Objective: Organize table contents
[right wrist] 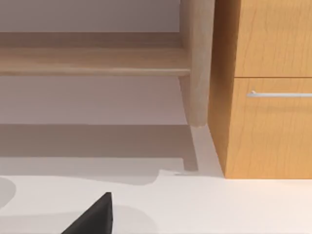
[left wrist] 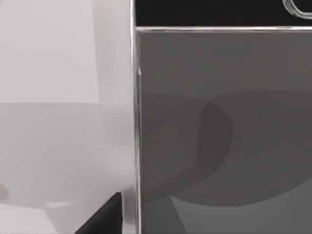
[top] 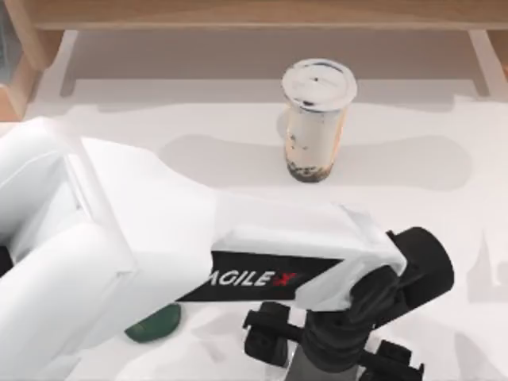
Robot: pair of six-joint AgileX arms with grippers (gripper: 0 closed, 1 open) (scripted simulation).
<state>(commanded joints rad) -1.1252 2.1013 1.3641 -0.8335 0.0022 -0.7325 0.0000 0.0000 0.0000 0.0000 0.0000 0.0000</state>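
left gripper (top: pixel 333 349) poised low over the smartphone (left wrist: pixel 224 131) lying flat on the counter (left wrist: pixel 58 122) directly beneath, jaw state indiscernible; bubble-tea cup (top: pixel 316 119) upright well beyond, phone stand (top: pixel 155 325) beside the arm.

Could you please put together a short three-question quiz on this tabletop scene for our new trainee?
1. True or false: the bubble-tea cup stands upright on the table.
2. Which arm reaches across the top view? A) left arm B) right arm
3. Fill in: in the left wrist view, the camera hangs close over the grey screen of the ____.

Key:
1. True; its lid faces up, and it stands near the wooden shelf.
2. A; the left arm's end effector sits at the near edge, past the dark green phone stand.
3. smartphone.
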